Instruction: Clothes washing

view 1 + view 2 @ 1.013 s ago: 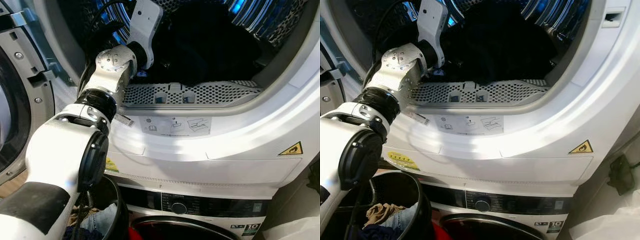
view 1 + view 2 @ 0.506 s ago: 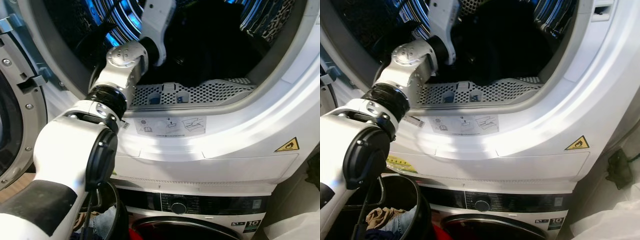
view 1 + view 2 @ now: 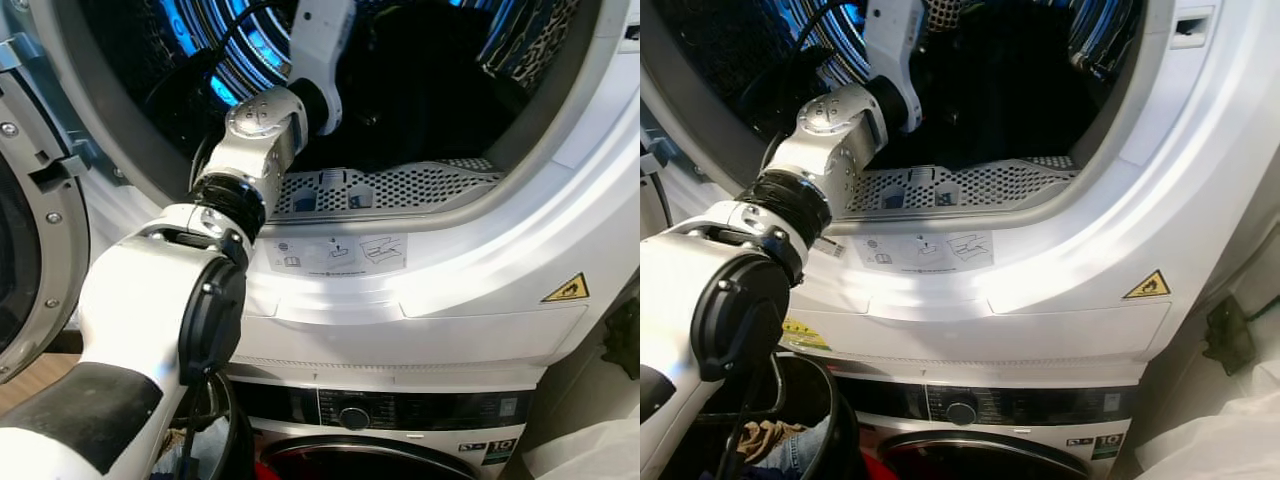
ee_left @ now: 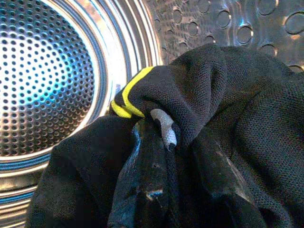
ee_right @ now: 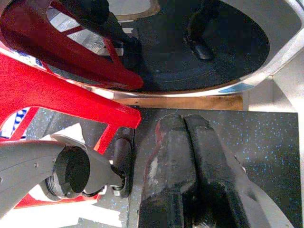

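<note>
Black mesh garment (image 4: pixel 223 109) with yellow trim lies bunched in the perforated steel drum (image 4: pixel 42 80); I see left fingers (image 4: pixel 152 185) clamped on it. Right fingers (image 5: pixel 190 156) together, over speckled floor (image 5: pixel 270 142).

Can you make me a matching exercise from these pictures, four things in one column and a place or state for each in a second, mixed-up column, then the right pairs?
Things:
1. left gripper
2. right gripper
3. black garment
4. warning sticker

Places or states:
A. yellow triangle on the white front panel
B. fingers pressed together, hanging over a dark speckled floor
C. inside the steel drum, yellow band on one edge
D. reached into the drum, fingers buried in dark cloth

Pairs: 1-D, 2-B, 3-C, 4-A
</note>
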Motion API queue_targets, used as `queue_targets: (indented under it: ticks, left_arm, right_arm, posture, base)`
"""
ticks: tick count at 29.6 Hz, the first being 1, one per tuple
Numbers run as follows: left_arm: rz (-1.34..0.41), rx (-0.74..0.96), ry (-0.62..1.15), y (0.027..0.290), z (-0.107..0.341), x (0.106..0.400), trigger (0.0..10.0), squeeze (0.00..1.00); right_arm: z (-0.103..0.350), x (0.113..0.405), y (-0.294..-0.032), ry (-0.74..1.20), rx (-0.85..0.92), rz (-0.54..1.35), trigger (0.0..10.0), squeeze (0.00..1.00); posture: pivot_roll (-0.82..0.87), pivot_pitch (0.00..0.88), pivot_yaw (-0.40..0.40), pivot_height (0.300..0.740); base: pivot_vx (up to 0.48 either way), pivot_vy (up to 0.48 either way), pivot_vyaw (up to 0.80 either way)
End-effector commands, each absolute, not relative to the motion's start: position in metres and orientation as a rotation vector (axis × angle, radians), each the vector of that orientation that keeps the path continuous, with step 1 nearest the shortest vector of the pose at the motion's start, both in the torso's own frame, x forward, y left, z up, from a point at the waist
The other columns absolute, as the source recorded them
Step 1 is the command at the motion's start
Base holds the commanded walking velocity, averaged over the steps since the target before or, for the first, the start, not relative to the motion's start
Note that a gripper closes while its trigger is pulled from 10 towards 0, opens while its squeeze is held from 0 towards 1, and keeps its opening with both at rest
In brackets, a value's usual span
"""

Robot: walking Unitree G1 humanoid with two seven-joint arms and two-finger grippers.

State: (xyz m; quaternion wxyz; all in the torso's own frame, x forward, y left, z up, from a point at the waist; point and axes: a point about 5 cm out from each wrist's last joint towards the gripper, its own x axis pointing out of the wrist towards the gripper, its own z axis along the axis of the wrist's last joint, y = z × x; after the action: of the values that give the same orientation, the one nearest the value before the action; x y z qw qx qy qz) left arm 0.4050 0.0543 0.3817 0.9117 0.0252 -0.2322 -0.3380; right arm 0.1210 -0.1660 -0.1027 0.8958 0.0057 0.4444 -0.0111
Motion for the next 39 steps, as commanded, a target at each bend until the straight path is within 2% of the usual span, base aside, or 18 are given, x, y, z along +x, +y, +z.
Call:
queue_targets:
  ticks: [1, 2, 3, 22, 23, 27, 29, 39]
  left_arm:
    - [-0.725, 0.077, -0.451, 0.054, 0.381, 0.405, 10.0, 0.0]
    - [-0.738, 0.078, -0.444, 0.053, 0.38, 0.405, 10.0, 0.0]
    - [-0.751, 0.071, -0.434, 0.052, 0.378, 0.405, 10.0, 1.0]
    - [-0.729, 0.112, -0.451, 0.068, 0.384, 0.406, 10.0, 1.0]
    - [-0.778, 0.148, -0.462, 0.071, 0.38, 0.405, 10.0, 1.0]
    - [-0.832, 0.216, -0.477, 0.072, 0.375, 0.403, 10.0, 1.0]
    - [-0.92, 0.32, -0.525, 0.072, 0.371, 0.397, 10.0, 1.0]
    - [-0.915, 0.433, -0.674, 0.081, 0.37, 0.387, 10.0, 1.0]
  right_arm:
    - [-0.115, 0.08, -0.169, 1.062, 0.024, -0.05, 10.0, 0.0]
    - [-0.115, 0.08, -0.168, 1.063, 0.025, -0.051, 10.0, 0.0]
    - [-0.115, 0.08, -0.168, 1.065, 0.025, -0.049, 10.0, 0.0]
    - [-0.114, 0.089, -0.162, 1.058, 0.032, -0.03, 10.0, 0.0]
    - [-0.114, 0.091, -0.158, 1.06, 0.036, -0.022, 10.0, 0.0]
    - [-0.114, 0.094, -0.153, 1.062, 0.039, -0.009, 10.0, 0.0]
    - [-0.113, 0.099, -0.147, 1.056, 0.046, -0.001, 10.0, 0.0]
    - [-0.112, 0.106, -0.138, 1.047, 0.057, 0.02, 10.0, 0.0]
  posture:
    - [-0.14, 0.033, 0.142, 0.74]
    - [-0.13, 0.041, 0.142, 0.74]
    - [-0.12, 0.043, 0.142, 0.74]
    - [-0.08, 0.048, 0.138, 0.74]
    - [-0.06, 0.021, 0.145, 0.74]
    - [-0.04, 0.004, 0.148, 0.74]
    - [-0.04, 0.0, 0.156, 0.74]
    - [-0.01, 0.0, 0.164, 0.74]
  base:
    - [0.0, 0.0, 0.0]
    - [0.0, 0.0, 0.0]
    - [0.0, 0.0, 0.0]
    - [0.0, 0.0, 0.0]
    - [0.0, 0.0, 0.0]
    - [0.0, 0.0, 0.0]
    - [0.0, 0.0, 0.0]
    - [0.0, 0.0, 0.0]
